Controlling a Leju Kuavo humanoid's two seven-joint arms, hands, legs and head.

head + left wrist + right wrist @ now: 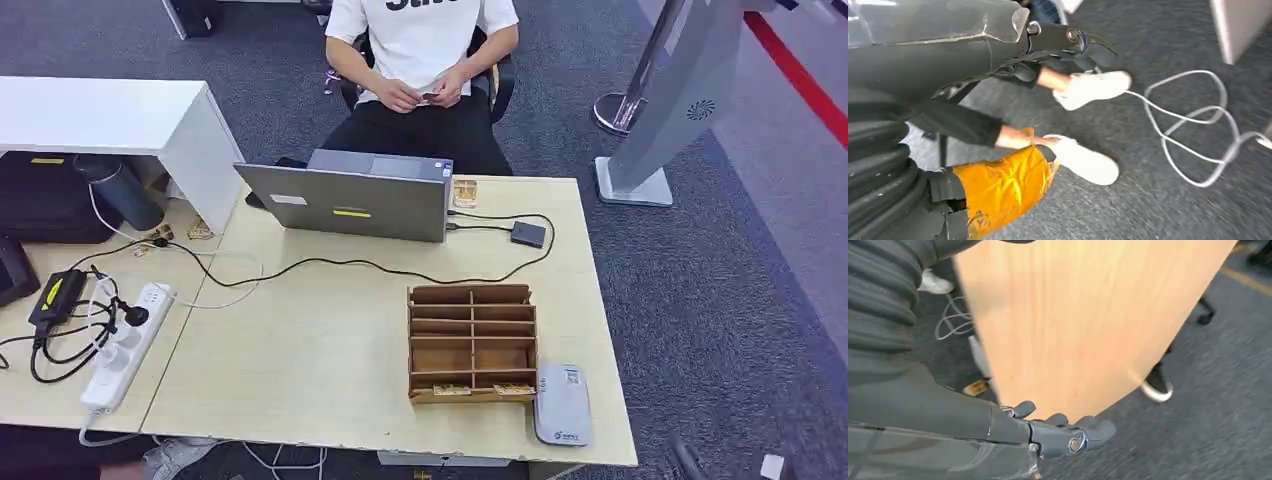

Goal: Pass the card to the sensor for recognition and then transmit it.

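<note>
- Your right hand (1063, 432) hangs beside the table (330, 360), fingers loosely apart, holding nothing.
- Left hand (1073, 47): fingers visible, holding nothing.
- Cards (452, 389) sit in the wooden rack's (472, 343) front slot, beside the grey sensor (561, 404).

A: Of what is the desk (330, 370) made?
B: Pale wood-grain laminate, smooth and matt. The slotted rack (471, 343) on it looks like brown cardboard or thin wood, unfinished.

A: And the laptop (345, 202)?
B: Grey, brushed-looking metal or plastic lid, dull sheen.

A: The floor (720, 290)?
B: Rough grey carpet.

A: The right hand (1058, 432)?
B: Dark, smooth plastic, faintly glossy, with a ribbed cover.
</note>
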